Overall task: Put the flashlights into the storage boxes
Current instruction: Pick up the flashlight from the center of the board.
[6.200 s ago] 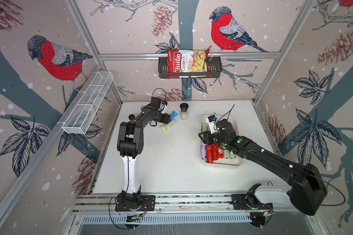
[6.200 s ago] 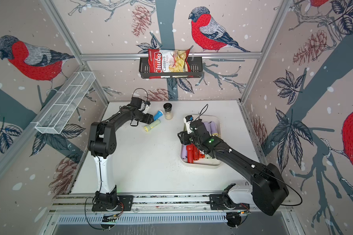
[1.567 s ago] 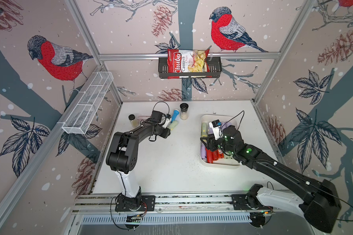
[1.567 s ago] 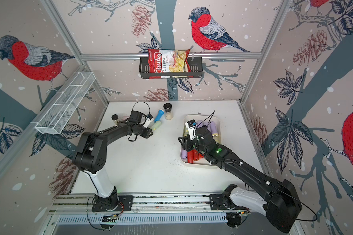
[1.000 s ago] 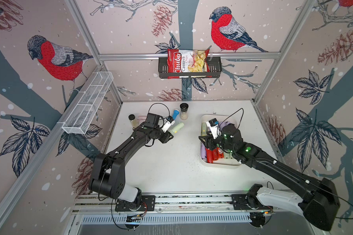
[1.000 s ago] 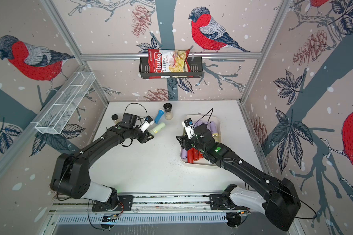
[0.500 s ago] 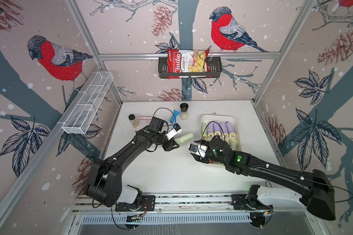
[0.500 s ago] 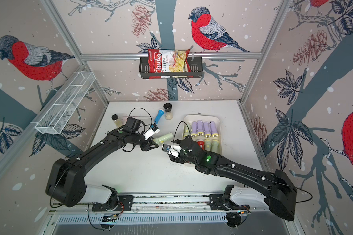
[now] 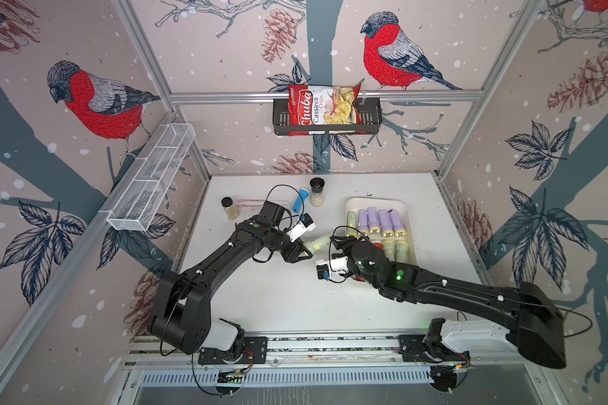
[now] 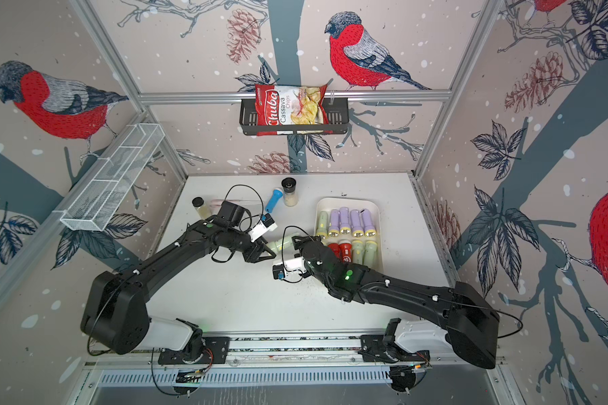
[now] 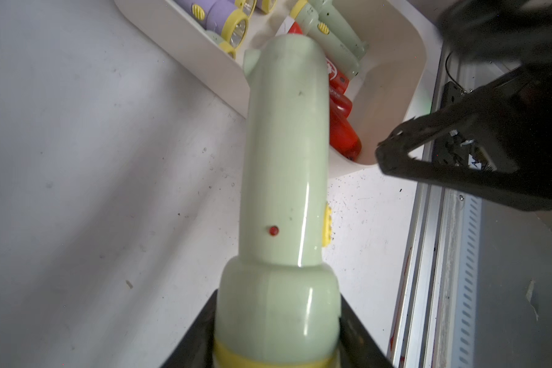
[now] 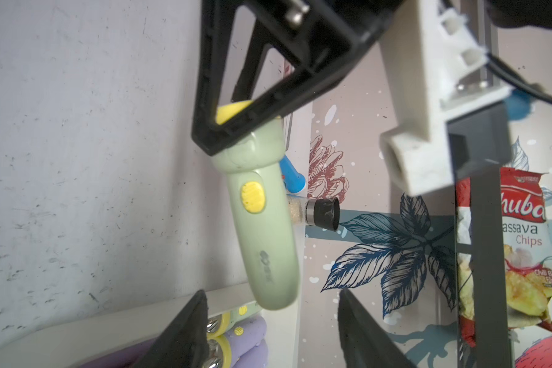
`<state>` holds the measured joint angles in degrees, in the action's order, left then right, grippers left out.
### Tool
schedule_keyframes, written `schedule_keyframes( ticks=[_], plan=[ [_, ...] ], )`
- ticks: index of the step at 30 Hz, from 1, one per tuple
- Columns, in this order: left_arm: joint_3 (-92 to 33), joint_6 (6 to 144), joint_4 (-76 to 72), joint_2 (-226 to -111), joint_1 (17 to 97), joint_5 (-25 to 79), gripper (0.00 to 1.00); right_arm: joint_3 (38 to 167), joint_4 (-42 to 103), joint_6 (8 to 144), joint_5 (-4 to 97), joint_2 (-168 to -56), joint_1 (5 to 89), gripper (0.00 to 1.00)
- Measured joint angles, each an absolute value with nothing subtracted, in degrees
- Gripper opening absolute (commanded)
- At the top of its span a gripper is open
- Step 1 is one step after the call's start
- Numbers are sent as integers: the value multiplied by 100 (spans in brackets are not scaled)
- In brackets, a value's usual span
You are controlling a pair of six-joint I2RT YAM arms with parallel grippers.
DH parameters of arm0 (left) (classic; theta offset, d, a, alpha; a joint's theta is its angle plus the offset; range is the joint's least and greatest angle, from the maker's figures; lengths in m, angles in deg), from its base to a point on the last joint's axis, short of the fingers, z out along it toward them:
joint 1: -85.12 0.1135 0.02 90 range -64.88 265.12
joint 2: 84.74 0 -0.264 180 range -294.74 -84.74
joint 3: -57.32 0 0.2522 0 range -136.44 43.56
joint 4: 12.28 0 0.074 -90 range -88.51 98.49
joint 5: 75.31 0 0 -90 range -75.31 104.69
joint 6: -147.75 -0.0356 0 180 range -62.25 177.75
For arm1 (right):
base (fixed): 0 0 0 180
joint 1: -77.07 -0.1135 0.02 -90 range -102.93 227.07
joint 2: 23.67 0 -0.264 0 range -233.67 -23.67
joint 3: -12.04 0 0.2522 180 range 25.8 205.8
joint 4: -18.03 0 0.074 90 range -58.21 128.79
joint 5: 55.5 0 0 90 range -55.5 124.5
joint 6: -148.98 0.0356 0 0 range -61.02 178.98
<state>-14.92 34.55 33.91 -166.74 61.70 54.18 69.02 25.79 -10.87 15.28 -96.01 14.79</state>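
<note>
My left gripper is shut on the yellow head of a pale green flashlight, held in the air over mid-table. Its tail points at the cream storage box. My right gripper is open, one jaw on each side of the tail without touching it. Lilac, red and green flashlights lie in rows in the box. A blue flashlight lies on the table at the back.
Two black-capped spice jars stand at the back of the table, near the blue flashlight. A white wire-mesh basket hangs on the left wall. A black wall basket with a chips bag hangs at the back.
My left arm has carried the green flashlight from the back toward mid-table. My right gripper has moved from above the storage box's left edge to the flashlight's tail and opened a little wider.
</note>
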Motion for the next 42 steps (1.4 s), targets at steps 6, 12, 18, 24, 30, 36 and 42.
schedule_keyframes(
  ticks=[6,12,18,24,30,36,42],
  plan=[
    [-1507,3490,3492,-16700,6164,5571,22,7151,2430,-1487,1418,-10165,1584,62],
    [-1509,3507,3511,-16698,6155,5697,22,7357,2209,-1771,1359,-10539,1726,56],
    [-1522,3529,3511,-16698,6155,5776,23,7418,2153,-1981,1357,-10685,1750,42],
    [-1581,3531,3505,-16621,6144,5839,41,7368,2290,-2046,1364,-10508,1750,31],
    [-1658,3818,3275,-16405,6137,5693,75,7068,2386,-1181,1449,-9870,1877,31],
    [-1448,4598,2464,-16048,6146,4941,83,6852,3042,891,2135,-9072,2340,30],
    [-849,5348,1308,-15718,6144,4412,83,6572,3429,3427,2964,-8458,3075,29]
  ],
)
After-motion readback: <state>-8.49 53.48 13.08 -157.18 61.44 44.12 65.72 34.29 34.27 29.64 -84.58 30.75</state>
